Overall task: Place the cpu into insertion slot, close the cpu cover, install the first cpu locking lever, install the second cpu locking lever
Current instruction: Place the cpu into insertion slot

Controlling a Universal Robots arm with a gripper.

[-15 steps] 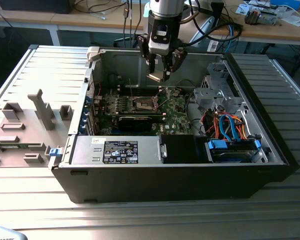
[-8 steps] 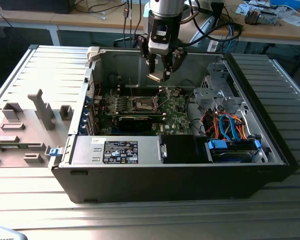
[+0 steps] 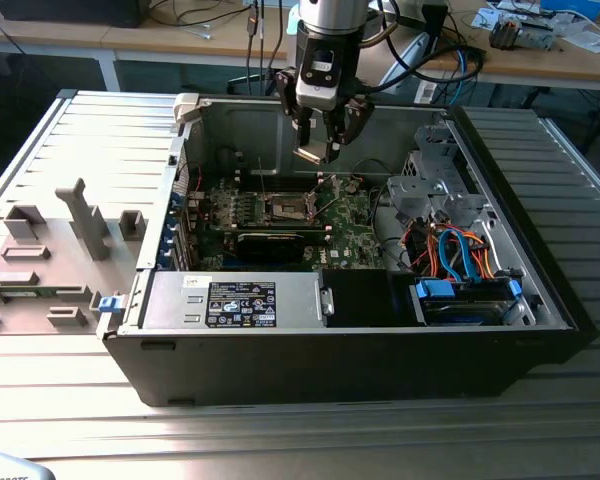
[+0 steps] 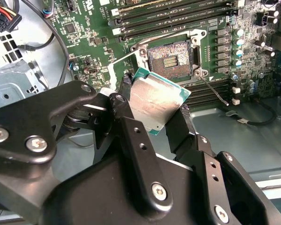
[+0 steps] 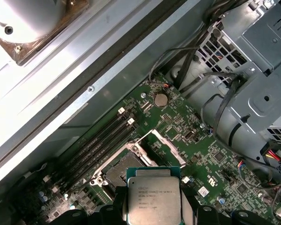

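Cpu (image 4: 155,99) in end effector (image 4: 152,110), over insertion slot (image 4: 171,57) inside computer case (image 3: 330,362)

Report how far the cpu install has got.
Done: the small flat square silvery-tan cpu is picked up. In hand: the black gripper is shut on it, over the green board. Left: the square metal-rimmed insertion slot has its dark centre bare, and the thin silvery cpu cover is swung open off it, so seating, closing and locking are not yet done.
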